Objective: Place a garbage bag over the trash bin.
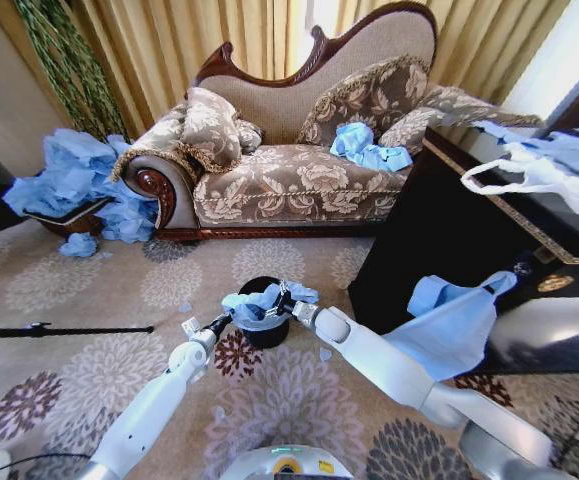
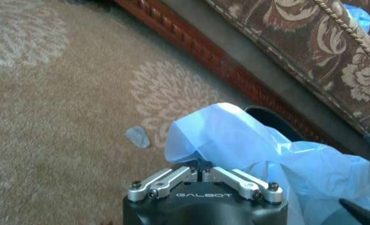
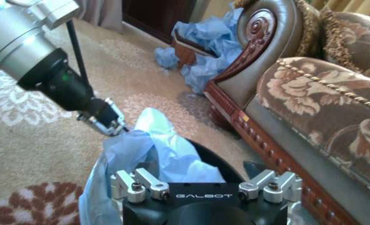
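While both arms met low in the centre of the head view, the scene was logged as follows.

Bin: small black cylindrical trash bin (image 1: 265, 333) stood on the patterned carpet (image 1: 89, 290), just below frame centre, in front of the floral upholstered sofa (image 1: 299, 180).

Bag: thin light-blue plastic garbage bag (image 1: 259, 302) lay bunched over the bin's mouth, part of the dark rim still exposed; same bag in the left wrist view (image 2: 247, 150) and the right wrist view (image 3: 153, 150).

Left gripper: (image 1: 221, 322) at the bin's left side, fingers pinched together on a fold of the bag, as seen in the left wrist view (image 2: 202, 172).

Right gripper: (image 1: 283, 301) at the bin's upper right edge, over the bag; finger bases stood wide apart in the right wrist view, tips hidden, grip could not be told.

Surroundings: white plastic bag with loop handles (image 1: 539, 180) lay on the dark cabinet (image 1: 439, 250) at right.
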